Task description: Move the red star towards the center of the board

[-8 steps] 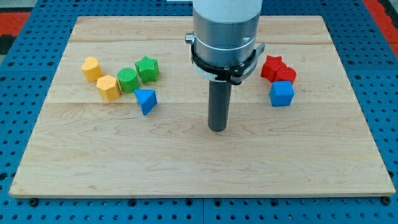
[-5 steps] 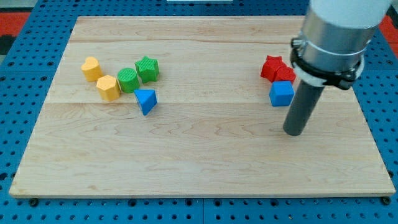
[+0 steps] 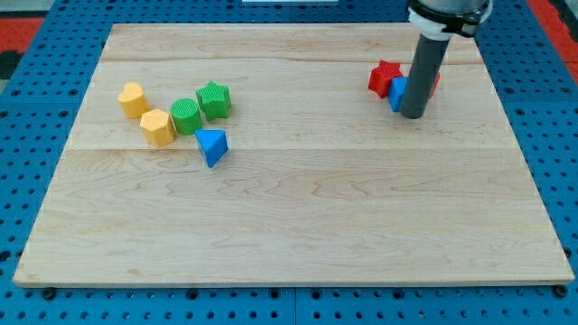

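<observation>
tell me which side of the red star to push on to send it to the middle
Push its right-hand face, coming from the view's right. The red star sits right of and above the board's centre. My tip is now by the blue block, right of and below the star.

**Premises: robotics laboratory test station**

The setting is a laboratory bench (image 3: 533, 280) arranged for robot manipulation trials, not a home or shop. The bench surface is a blue perforated plate with a regular grid of holes, of the kind used for fixing apparatus. A red perforated area (image 3: 18, 27) shows at the view's top corners. On the plate lies a pale wooden board (image 3: 298, 217) with visible grain, serving as the work area. A dark rod (image 3: 423, 72) descends from a machine collar at the view's top. Small moulded blocks (image 3: 185, 116) in red, blue, green and yellow lie on the board as test pieces.
</observation>
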Available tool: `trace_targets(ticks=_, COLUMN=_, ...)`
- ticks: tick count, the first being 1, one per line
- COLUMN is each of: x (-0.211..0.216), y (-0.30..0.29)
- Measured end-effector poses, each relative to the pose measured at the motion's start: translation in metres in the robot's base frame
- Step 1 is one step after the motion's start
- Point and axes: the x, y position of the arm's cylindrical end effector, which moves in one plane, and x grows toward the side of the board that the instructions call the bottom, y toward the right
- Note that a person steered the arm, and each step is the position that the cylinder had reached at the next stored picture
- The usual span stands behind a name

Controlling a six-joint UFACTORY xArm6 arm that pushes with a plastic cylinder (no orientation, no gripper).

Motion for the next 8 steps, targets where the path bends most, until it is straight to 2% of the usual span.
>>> trace_targets(ticks=1, x=-0.003, y=0.046)
trace_targets(ticks=2, x=-0.032, y=0.069)
trace_targets(ticks=3, x=-0.065, y=0.034)
trace_targets(ticks=5, x=-0.081, y=-0.1)
trace_targets(ticks=7, x=-0.08, y=-0.105)
trace_targets(ticks=8, x=-0.071, y=-0.084)
